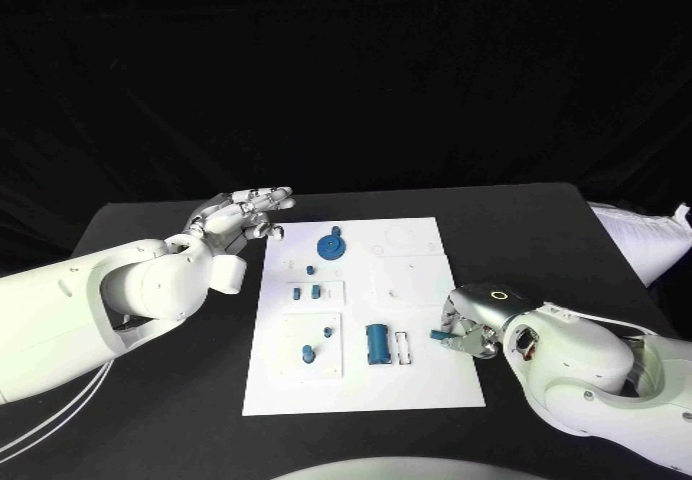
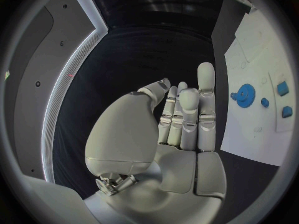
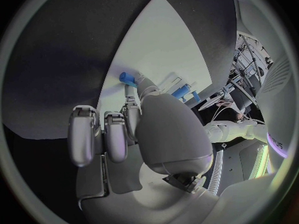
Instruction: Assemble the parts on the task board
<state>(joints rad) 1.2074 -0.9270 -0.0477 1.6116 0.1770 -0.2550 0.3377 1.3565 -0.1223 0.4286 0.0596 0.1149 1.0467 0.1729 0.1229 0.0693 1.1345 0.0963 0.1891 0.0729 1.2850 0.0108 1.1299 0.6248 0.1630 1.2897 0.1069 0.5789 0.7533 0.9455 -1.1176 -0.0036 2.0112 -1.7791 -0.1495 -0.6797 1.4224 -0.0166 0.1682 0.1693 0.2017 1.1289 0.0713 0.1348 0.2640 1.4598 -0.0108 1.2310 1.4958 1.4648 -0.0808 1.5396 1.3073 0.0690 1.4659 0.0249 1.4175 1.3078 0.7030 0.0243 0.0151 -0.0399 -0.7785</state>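
Head view places the task board (image 1: 411, 395) at frame centre. The right hand (image 1: 464, 330), at its right edge, pinches a small blue part (image 1: 437, 334) in its fingertips. The left hand (image 1: 242, 214), upper left of centre, is spread and holds nothing. Align the part squarely above its seat before lowering, presumably beside the blue cylinder (image 1: 378, 342). No legible writing appears on the board.

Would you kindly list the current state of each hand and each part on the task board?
Left hand: open, fingers spread, holding nothing, beside the board's far left corner.
Right hand: pinching a small blue part at the board's right edge.
Task board: flat on the table.
Blue gear: lying flat on the board.
Blue cylinder: lying on its side on the board, untouched.
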